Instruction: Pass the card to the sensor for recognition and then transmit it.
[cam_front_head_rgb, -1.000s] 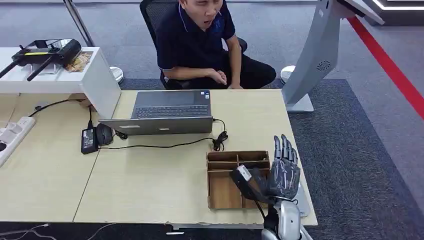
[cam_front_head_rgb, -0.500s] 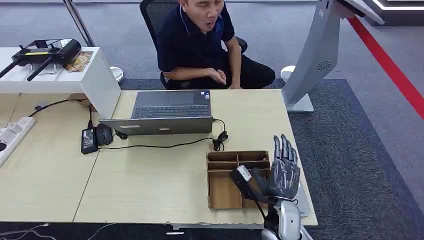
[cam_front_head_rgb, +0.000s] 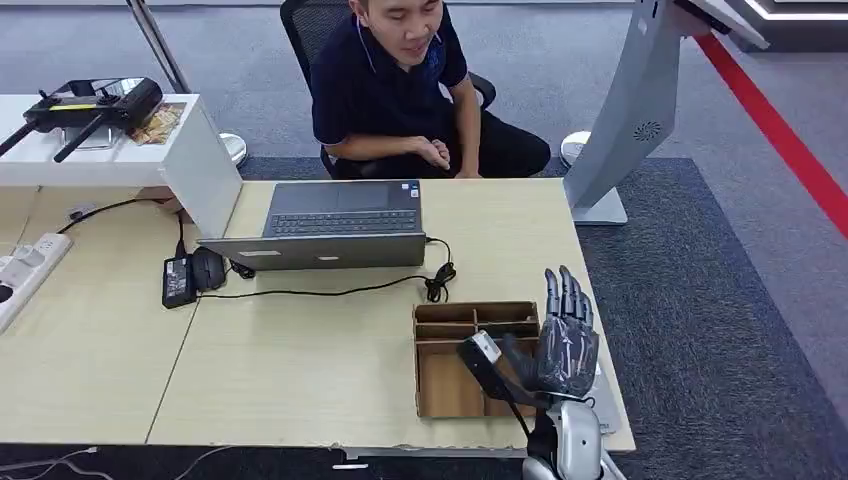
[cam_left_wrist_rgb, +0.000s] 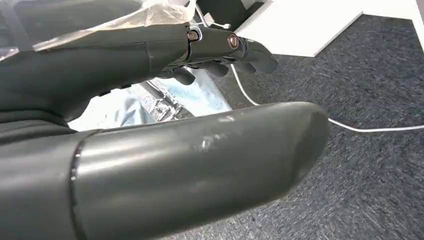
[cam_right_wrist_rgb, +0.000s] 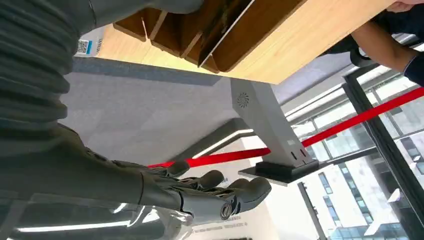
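**Open robot hand poised over tray as card waits in its slot**

The right robot hand (cam_front_head_rgb: 562, 345) hangs above the right-hand end of the wooden tray (cam_front_head_rgb: 417, 365), which sits at the near right corner of the worktop (cam_front_head_rgb: 300, 350). Its fingers stand straight and spread, pointing away from the robot, with the thumb reaching out over the tray's compartments. It holds nothing.

From the right wrist, a thin dark plate with a pale edge, probably the card (cam_right_wrist_rgb: 226, 24), leans on its edge inside one of the tray's compartments. Its long side runs along the divider it rests against. That puts it to the left of the right palm, inside the tray rather than beside it, so the reach is leftward and downward, with fingers and thumb needing to come either side of the thin plate.

The left robot hand (cam_left_wrist_rgb: 100, 70) hangs over carpet well away from the tray, fingers loosely extended, thumb apart, nothing in it. The right arm is plainly nearer.

A seated person faces the tray from the worktop's far side, behind a laptop (cam_front_head_rgb: 340, 225).
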